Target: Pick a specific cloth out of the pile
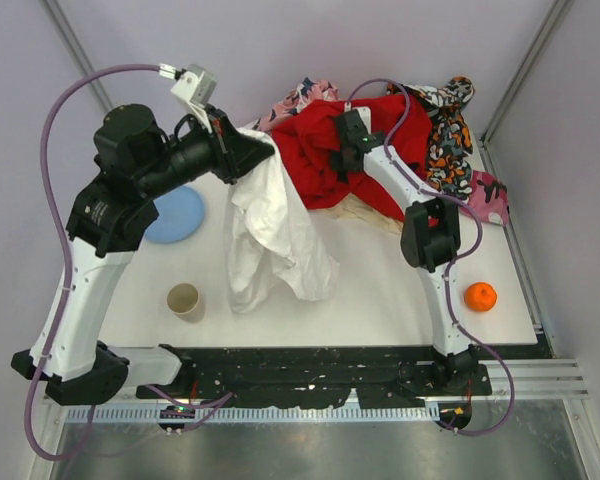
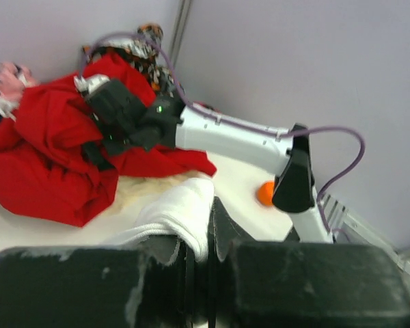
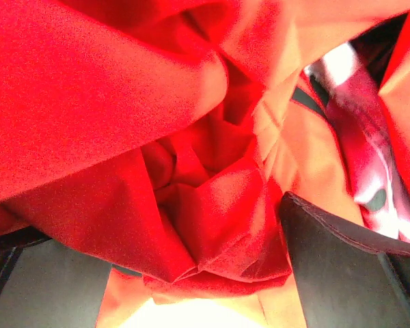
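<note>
Most is done: the cloth point(image 1: 280, 230) is pinched by the left gripper point(image 1: 263, 152) at nine o'clock of the pile point(image 1: 442, 138); only setting it down is judged left. The right gripper point(image 1: 342, 155) is spread against the red garment point(image 1: 315, 170).

Top cam: high, behind my bases point(image 1: 85, 368), looking down; whole desk point(image 1: 380, 300) in frame, bases at bottom edge. Left wrist cam: low, looks over my left claw point(image 2: 203, 239) across the desk; shares my right arm point(image 2: 232, 137) and the red garment point(image 2: 48, 157) with top. Right wrist cam: jammed against that garment, red fills frame.
</note>
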Controlling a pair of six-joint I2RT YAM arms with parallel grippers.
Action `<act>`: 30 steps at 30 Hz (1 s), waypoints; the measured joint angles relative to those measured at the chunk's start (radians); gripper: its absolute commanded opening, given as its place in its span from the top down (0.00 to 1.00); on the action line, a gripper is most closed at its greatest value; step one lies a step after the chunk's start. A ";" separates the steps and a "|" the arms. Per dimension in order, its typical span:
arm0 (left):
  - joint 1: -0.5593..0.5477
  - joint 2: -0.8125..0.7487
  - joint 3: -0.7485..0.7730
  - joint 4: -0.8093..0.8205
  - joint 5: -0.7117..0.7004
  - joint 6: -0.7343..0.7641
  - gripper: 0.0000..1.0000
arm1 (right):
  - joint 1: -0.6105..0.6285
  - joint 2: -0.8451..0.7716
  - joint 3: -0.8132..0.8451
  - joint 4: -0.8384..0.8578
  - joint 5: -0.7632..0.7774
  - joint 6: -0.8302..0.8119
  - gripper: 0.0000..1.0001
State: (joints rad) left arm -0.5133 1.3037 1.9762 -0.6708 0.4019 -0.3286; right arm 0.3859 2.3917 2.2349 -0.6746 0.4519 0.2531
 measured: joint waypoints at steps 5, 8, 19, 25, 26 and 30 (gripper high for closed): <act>-0.051 -0.070 -0.199 0.027 -0.014 -0.016 1.00 | 0.034 -0.134 -0.119 -0.036 -0.034 -0.044 0.05; -0.077 -0.114 -0.326 0.063 -0.017 -0.045 1.00 | 0.045 -0.232 -0.188 -0.047 -0.055 -0.045 0.05; -0.195 -0.145 -0.735 0.222 -0.081 -0.164 0.90 | 0.037 -0.734 -0.573 0.002 -0.080 -0.008 0.05; -0.196 -0.079 -0.950 0.253 -0.204 -0.229 0.68 | 0.037 -1.030 -0.883 0.071 -0.056 0.060 0.05; -0.196 -0.057 -0.959 0.249 -0.224 -0.237 0.48 | 0.037 -1.080 -0.946 0.085 -0.055 0.076 0.05; -0.196 0.031 -0.954 0.187 -0.310 -0.239 0.00 | 0.037 -1.254 -1.172 0.133 -0.040 0.115 0.05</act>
State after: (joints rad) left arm -0.7094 1.3342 1.0222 -0.4835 0.0917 -0.5674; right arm 0.4225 1.1381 1.0626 -0.5415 0.4114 0.3683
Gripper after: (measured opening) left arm 0.873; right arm 0.954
